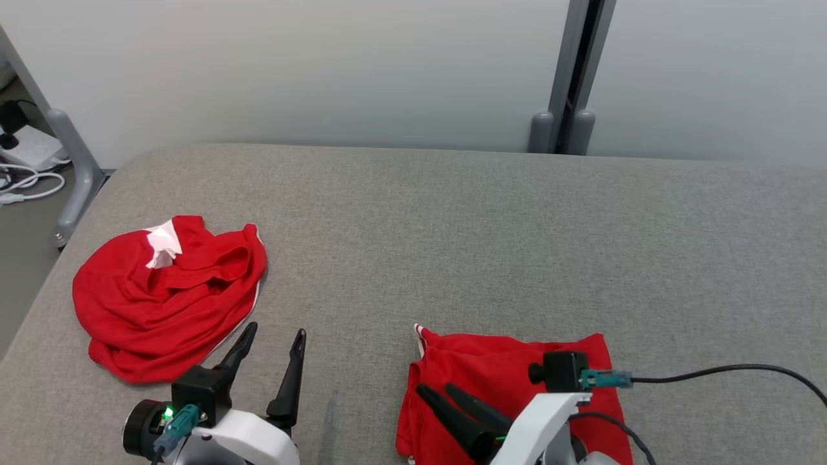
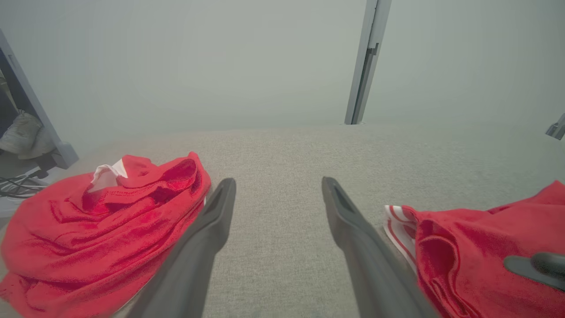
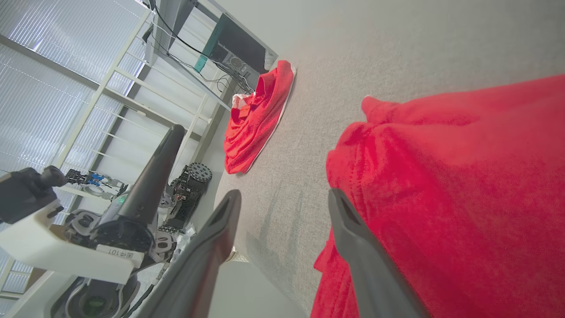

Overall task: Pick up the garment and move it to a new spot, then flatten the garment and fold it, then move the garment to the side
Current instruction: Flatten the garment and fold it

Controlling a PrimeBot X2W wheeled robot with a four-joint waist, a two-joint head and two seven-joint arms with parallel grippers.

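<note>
Red folded garment [image 1: 491, 368] is lying under our right end effector [image 1: 434, 387], which we are holding wide; our left end effector [image 1: 276, 330] is gaping wide beside a crumpled garment [image 1: 161, 303].

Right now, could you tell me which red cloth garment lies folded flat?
The red garment at the right gripper; the white-tagged red garment by the left gripper is crumpled.

Red garment [image 1: 491, 371], grey table [image 1: 452, 226]
</note>
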